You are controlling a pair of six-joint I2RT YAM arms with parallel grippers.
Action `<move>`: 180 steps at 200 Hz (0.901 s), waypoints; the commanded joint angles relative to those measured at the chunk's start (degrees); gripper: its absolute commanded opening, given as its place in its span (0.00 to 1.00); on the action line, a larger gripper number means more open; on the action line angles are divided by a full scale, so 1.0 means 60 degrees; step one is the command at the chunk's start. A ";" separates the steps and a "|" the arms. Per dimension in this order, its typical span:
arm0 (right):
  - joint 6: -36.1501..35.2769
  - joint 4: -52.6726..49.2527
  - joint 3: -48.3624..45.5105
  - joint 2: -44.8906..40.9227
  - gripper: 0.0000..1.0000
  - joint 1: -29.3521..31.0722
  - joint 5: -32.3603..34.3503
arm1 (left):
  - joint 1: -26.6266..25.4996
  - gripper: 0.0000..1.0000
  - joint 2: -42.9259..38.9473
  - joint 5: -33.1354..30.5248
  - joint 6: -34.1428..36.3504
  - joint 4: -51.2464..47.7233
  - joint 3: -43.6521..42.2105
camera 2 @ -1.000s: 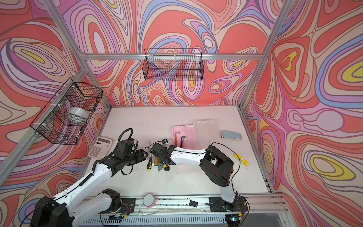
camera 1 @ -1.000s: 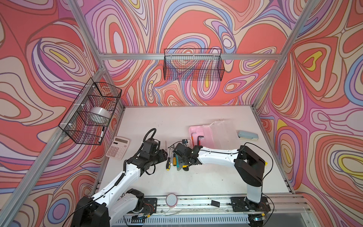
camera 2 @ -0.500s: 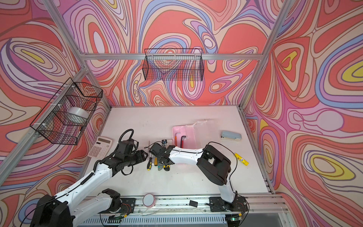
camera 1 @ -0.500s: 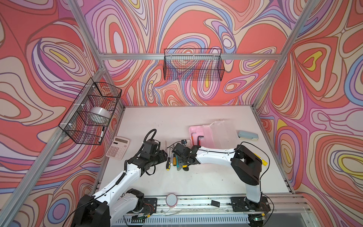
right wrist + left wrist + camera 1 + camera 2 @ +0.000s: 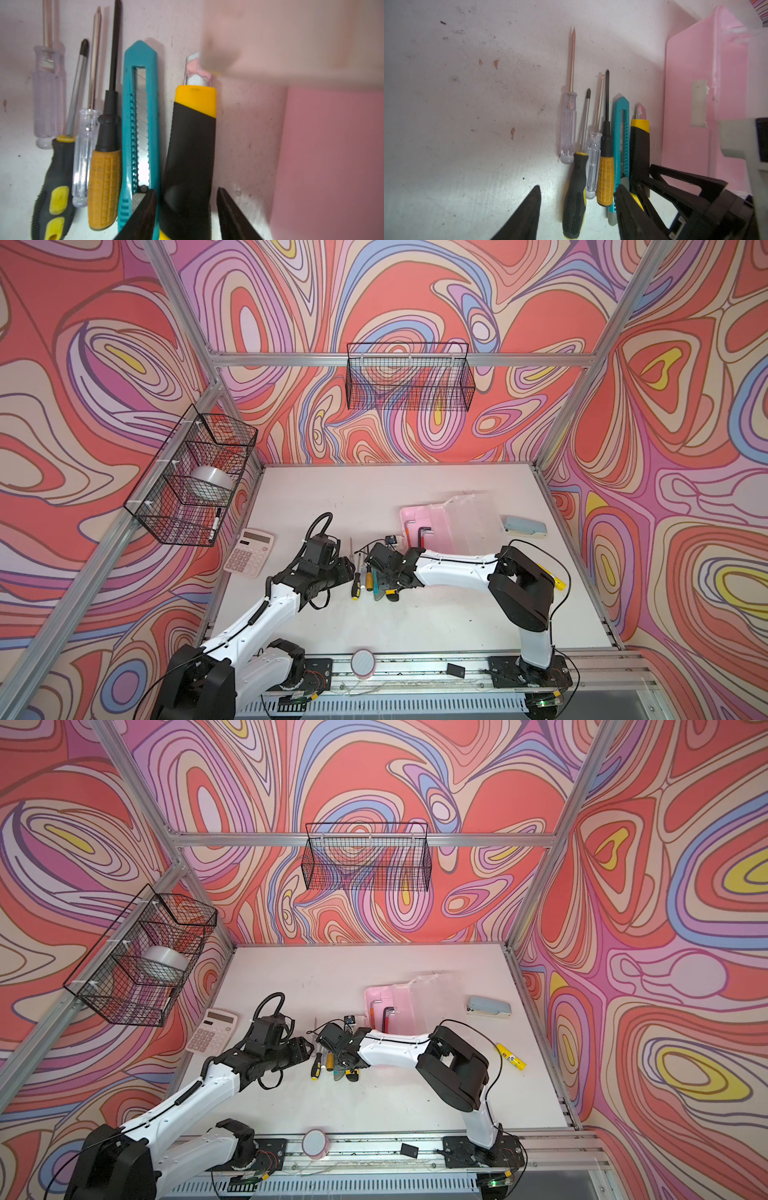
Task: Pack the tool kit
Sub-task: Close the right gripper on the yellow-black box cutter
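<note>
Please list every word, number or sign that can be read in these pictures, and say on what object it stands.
Nothing can be read in any view.
calculator: key markings too small to read.
yellow tube: printed label, blurred.
teal knife, black-and-yellow knife: no print visible.

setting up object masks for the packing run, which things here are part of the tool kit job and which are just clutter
Part of the job: pink case, hex keys inside it, four screwdrivers, teal knife, yellow-black knife.

Just lying about: calculator, stapler, tape roll and marker in the side basket, yellow stick.
</note>
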 commanded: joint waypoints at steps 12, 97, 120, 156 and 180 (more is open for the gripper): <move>0.0021 -0.0229 -0.0155 0.0257 0.49 -0.0106 0.0178 | 0.0097 0.58 0.0231 0.0066 -0.0081 0.0251 0.0025; -0.0133 -0.0268 0.0237 0.0782 0.44 -0.0138 0.0057 | 0.0109 0.57 0.0472 0.0021 -0.0023 0.0330 0.0084; -0.0196 -0.0318 0.0271 0.0767 0.41 -0.0139 0.0070 | 0.0101 0.57 0.0553 0.0042 -0.0055 0.0331 0.0070; -0.0310 -0.0422 0.0386 0.0667 0.34 -0.0144 0.0115 | 0.0111 0.57 0.0593 0.0041 -0.0052 0.0329 0.0083; -0.0397 -0.0436 0.0402 0.0405 0.32 -0.0129 0.0130 | 0.0111 0.57 0.0553 -0.0047 -0.0053 0.0331 0.0084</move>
